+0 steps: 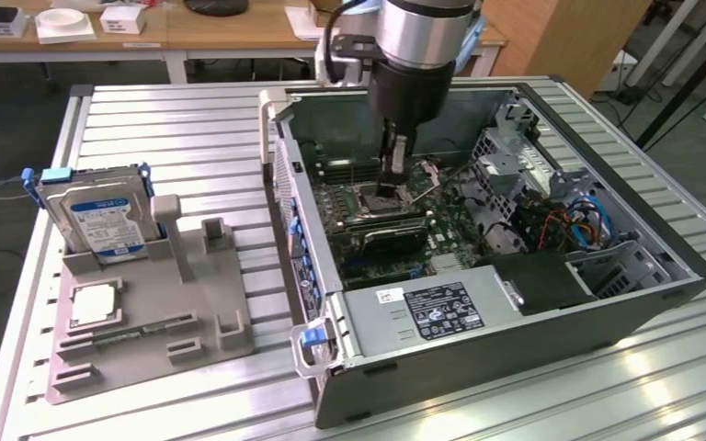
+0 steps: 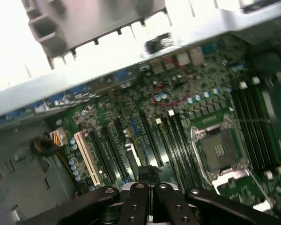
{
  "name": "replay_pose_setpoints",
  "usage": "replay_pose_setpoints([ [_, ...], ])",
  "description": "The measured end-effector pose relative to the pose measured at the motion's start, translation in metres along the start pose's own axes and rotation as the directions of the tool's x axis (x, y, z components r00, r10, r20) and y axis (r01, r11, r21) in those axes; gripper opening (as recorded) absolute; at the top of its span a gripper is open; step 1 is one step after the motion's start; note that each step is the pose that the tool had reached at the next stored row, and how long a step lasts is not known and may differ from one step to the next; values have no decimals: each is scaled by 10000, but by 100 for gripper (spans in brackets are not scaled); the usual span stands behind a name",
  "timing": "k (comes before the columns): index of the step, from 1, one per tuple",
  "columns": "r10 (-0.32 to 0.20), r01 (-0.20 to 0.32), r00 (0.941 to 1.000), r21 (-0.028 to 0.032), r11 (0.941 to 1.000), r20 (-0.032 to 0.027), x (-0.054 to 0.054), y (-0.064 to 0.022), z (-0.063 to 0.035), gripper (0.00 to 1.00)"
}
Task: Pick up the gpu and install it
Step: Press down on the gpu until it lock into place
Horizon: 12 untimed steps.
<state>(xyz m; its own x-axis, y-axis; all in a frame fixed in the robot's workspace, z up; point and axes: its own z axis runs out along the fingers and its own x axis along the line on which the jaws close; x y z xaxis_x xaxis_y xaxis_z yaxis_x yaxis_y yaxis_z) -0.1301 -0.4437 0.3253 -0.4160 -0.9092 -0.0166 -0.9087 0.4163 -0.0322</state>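
Observation:
The gpu (image 1: pixel 378 236) stands on edge inside the open computer case (image 1: pixel 366 386), low over the green motherboard (image 1: pixel 458 241); its black cooler faces the exterior view. My gripper (image 1: pixel 386 193) reaches straight down into the case and is shut on nothing. In the wrist view the black fingers (image 2: pixel 136 201) are pressed together at my gripper (image 2: pixel 149 186). A dark strip of the gpu (image 2: pixel 132 159) runs out from them along the expansion slots. Whether the card's lower edge sits in a slot is hidden.
The CPU socket (image 2: pixel 219 152) and memory slots (image 2: pixel 178 140) lie beside the card. A power supply (image 1: pixel 433 310) and a cable bundle (image 1: pixel 574 225) fill the case's near and right parts. On the exterior view's left, a grey holder (image 1: pixel 194 303) carries a hard drive (image 1: pixel 98 216) and a processor (image 1: pixel 93 303).

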Motion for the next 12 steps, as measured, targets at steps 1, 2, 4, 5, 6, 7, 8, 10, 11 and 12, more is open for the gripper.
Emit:
replay_pose_setpoints([
  [1,448,-448,9990,-10,9990,13,-14,4,-26,13],
  [2,918,-918,9958,-23,9958,23,-29,8,-53,13],
  [4,1918,-1918,9814,-52,9814,43,-61,18,-111,13],
  [5,2445,-2444,9696,-69,9696,51,-79,23,-142,13],
  [6,3017,-3017,9534,-89,9534,59,-100,28,-176,13],
  [7,3587,-3586,9334,-111,9334,64,-120,33,-210,13],
  [8,4142,-4141,9101,-134,9101,67,-141,38,-244,13],
  [10,5156,-5154,8568,-178,8568,66,-183,47,-308,13],
  [11,5611,-5609,8277,-199,8276,61,-202,51,-338,13],
  [12,6032,-6030,7975,-220,7974,56,-222,55,-367,13],
])
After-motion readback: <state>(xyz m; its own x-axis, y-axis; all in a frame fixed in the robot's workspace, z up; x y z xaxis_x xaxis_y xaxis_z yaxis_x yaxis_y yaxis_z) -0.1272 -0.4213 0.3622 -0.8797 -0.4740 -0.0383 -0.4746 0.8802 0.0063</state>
